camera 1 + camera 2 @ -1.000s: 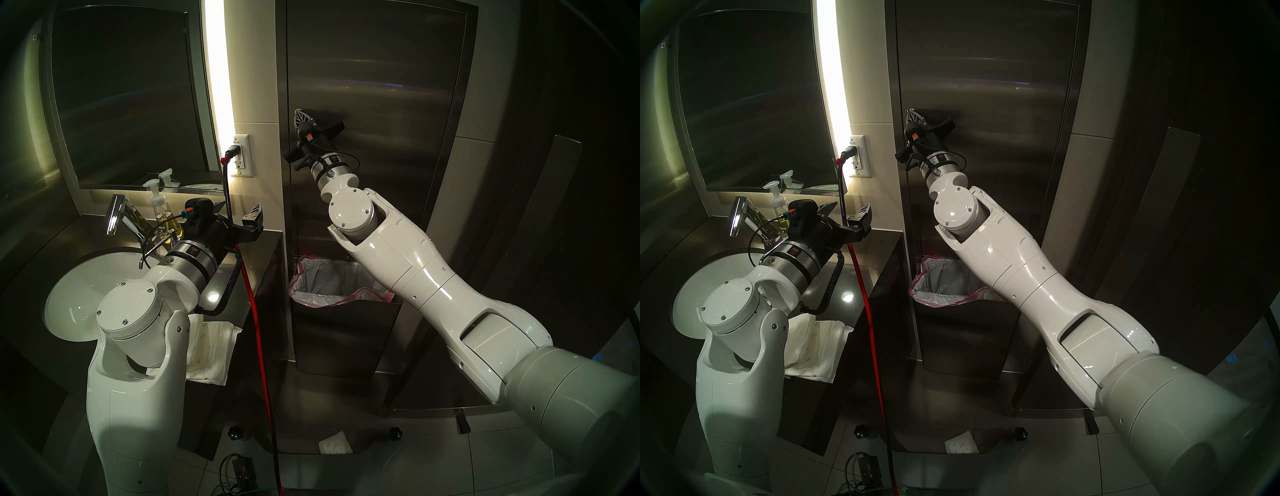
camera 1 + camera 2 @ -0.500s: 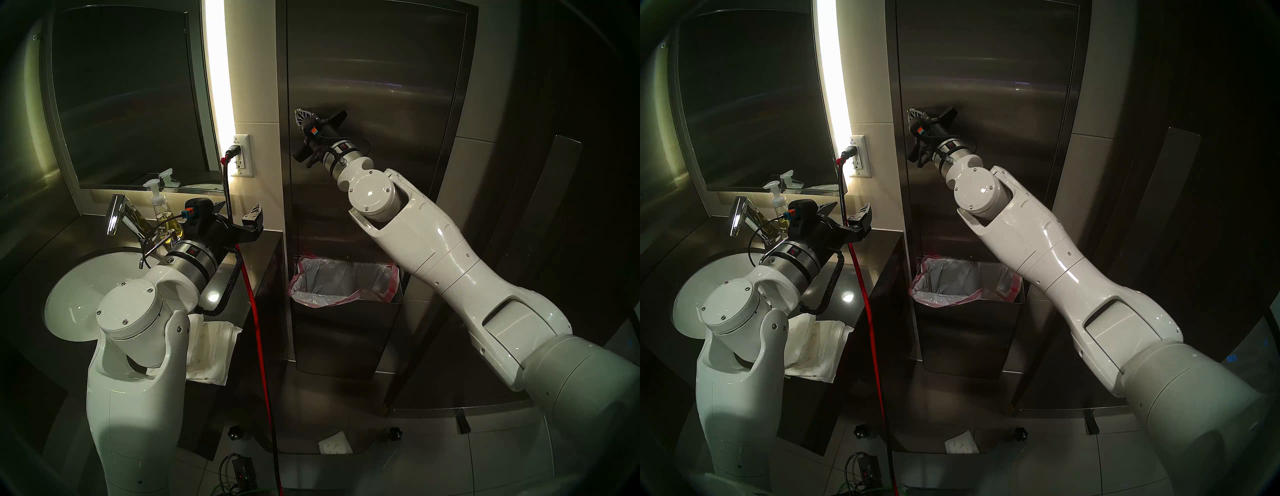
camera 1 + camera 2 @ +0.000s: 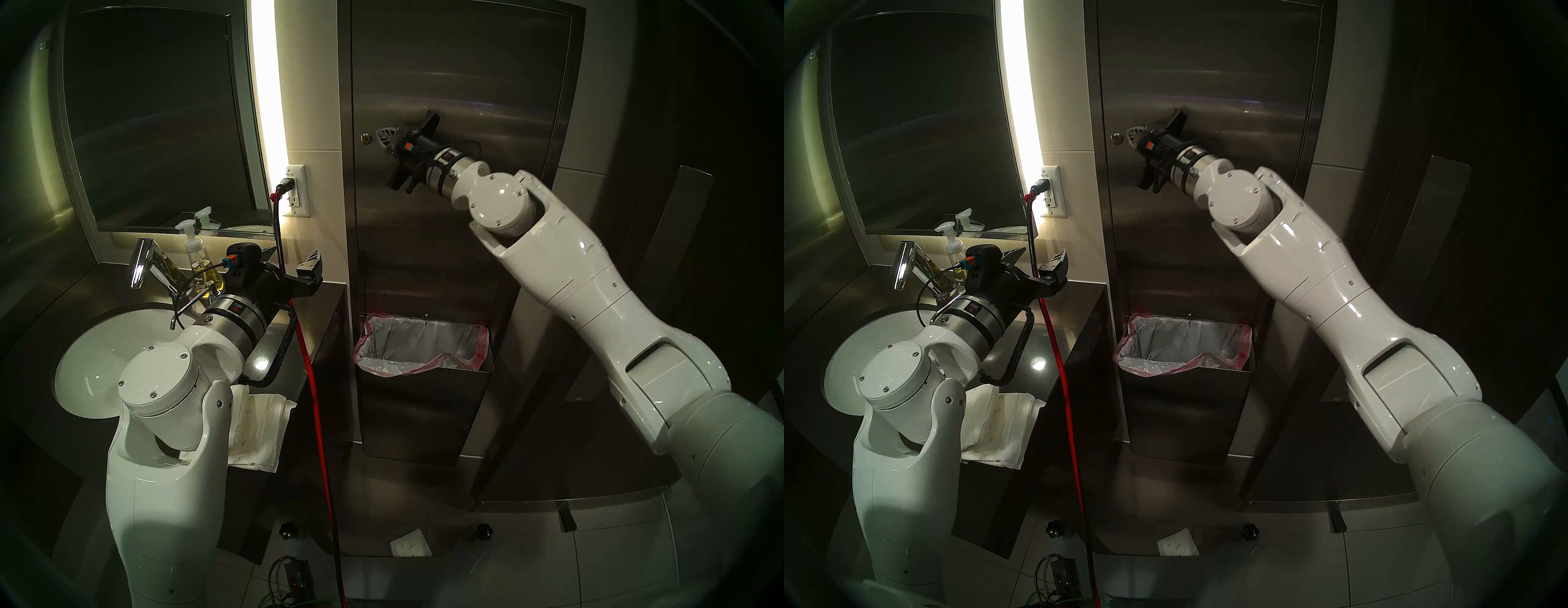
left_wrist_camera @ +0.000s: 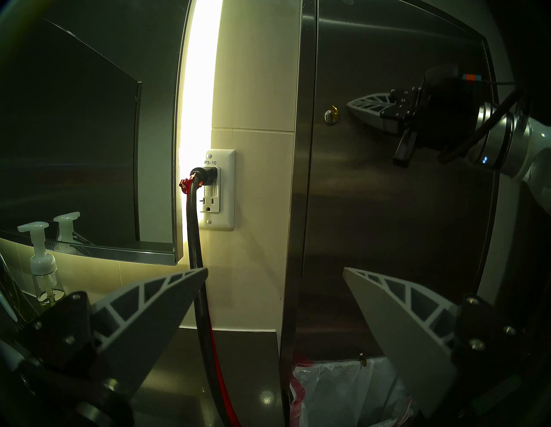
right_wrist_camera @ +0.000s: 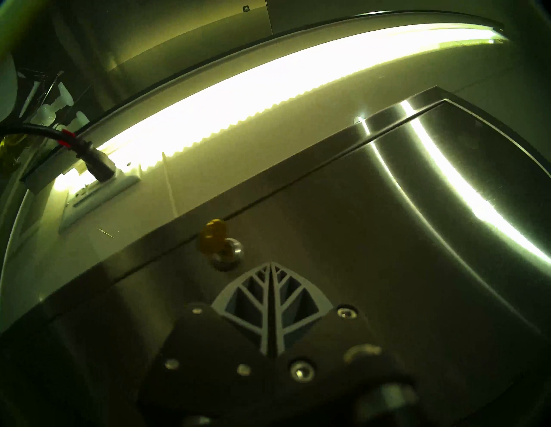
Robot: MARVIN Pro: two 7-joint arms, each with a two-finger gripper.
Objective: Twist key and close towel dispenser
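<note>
Right wrist: brass-gold key [image 5: 212,235], silver lock [image 5: 230,257].

A small brass key [image 5: 212,235] sticks out of a round silver lock on the closed, brushed-steel towel dispenser [image 3: 458,237] door, near its left edge.

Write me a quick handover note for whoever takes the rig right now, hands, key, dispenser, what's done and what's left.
Right hand: fingers shut together, empty, tips just beside the key, not touching it.
Left hand: open, idle over the counter by the sink.
Key sits in its lock on the towel dispenser door's left edge.
Door looks flush with the frame, so seemingly closed.
Left: confirm the lock is turned; whether to pull the key is unclear.
</note>
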